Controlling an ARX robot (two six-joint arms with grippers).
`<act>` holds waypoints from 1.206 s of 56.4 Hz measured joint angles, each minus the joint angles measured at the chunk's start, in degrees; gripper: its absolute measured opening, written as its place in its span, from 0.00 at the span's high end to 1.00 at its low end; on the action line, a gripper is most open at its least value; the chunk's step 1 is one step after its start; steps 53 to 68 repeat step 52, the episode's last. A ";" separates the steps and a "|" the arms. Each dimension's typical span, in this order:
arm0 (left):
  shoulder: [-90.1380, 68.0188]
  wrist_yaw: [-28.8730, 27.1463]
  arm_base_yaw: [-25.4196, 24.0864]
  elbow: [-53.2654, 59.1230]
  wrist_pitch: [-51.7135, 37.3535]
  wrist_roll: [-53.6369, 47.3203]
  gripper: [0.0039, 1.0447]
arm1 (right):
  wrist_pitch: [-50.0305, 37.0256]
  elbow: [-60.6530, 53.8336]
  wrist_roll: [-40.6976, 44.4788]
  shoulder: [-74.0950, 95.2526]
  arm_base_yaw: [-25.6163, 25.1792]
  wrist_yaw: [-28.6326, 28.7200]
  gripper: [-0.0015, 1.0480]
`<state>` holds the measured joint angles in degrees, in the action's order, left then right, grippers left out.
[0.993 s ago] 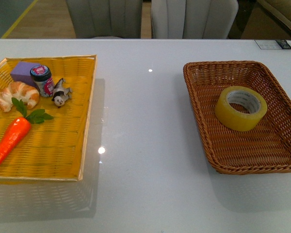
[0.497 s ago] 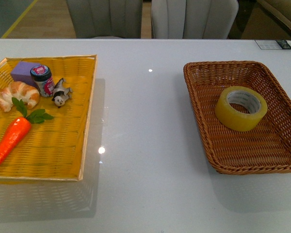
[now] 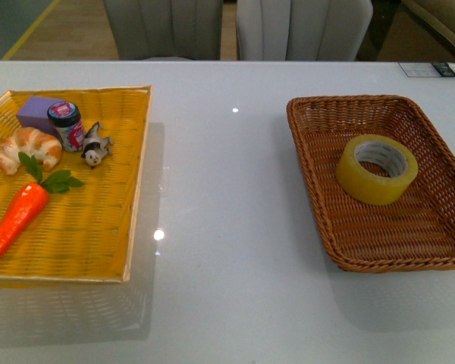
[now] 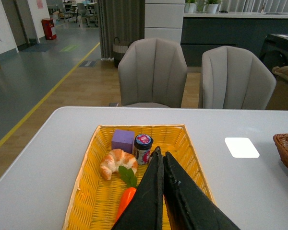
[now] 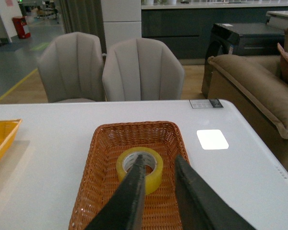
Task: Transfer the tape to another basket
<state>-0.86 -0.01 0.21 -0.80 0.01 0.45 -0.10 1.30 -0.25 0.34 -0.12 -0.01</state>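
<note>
The tape (image 3: 376, 168), a yellow roll with a white core, lies flat inside the brown wicker basket (image 3: 341, 250) on the right of the white table. Neither arm shows in the front view. In the right wrist view the tape (image 5: 151, 170) sits in the basket (image 5: 101, 182), and my right gripper (image 5: 160, 159) hovers high on the near side of it, open, with nothing between its fingers. My left gripper (image 4: 161, 152) is shut and empty, held high on the near side of the flat yellow tray (image 4: 86, 191).
The yellow woven tray (image 3: 98, 250) on the left holds a toy carrot (image 3: 19, 216), a croissant (image 3: 29, 148), a purple block (image 3: 34, 112), a small jar (image 3: 66, 125) and a little figurine (image 3: 95, 145). Two grey chairs (image 3: 235, 26) stand behind the table's far edge.
</note>
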 joint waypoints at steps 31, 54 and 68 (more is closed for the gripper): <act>0.00 0.02 0.00 0.00 0.00 -0.11 0.07 | 0.02 0.00 0.00 -0.02 0.00 0.00 0.09; 0.00 0.02 0.00 0.00 0.00 -0.11 0.08 | 0.02 0.00 0.00 -0.02 0.00 0.00 0.09; 0.00 0.02 0.00 0.00 0.00 -0.11 0.08 | 0.02 0.00 0.00 -0.02 0.00 0.00 0.09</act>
